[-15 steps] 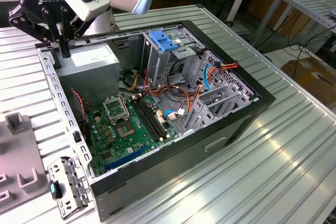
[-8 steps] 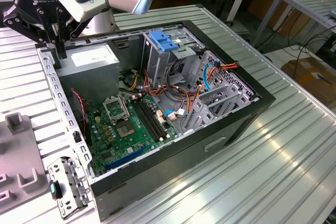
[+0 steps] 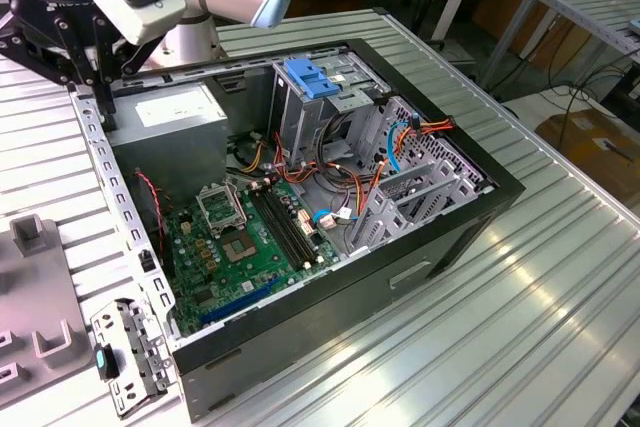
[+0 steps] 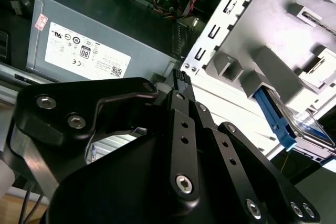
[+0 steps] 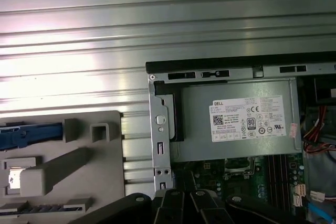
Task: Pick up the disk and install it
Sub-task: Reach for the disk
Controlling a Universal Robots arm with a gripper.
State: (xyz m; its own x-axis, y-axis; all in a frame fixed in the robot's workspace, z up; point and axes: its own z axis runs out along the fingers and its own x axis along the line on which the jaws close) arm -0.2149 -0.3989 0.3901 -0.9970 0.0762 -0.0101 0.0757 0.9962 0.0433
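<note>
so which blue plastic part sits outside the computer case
The blue rail on the disk, resting in the grey holder beside the case; the blue latch tops the metal cage inside it.

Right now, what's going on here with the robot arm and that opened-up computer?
A single robot arm has its gripper hanging over one corner of the open computer case, near the grey power supply. The disk it is meant to install lies in a grey holder on the table beside the case, apart from the gripper. So the disk is not yet picked up and nothing has been installed.
</note>
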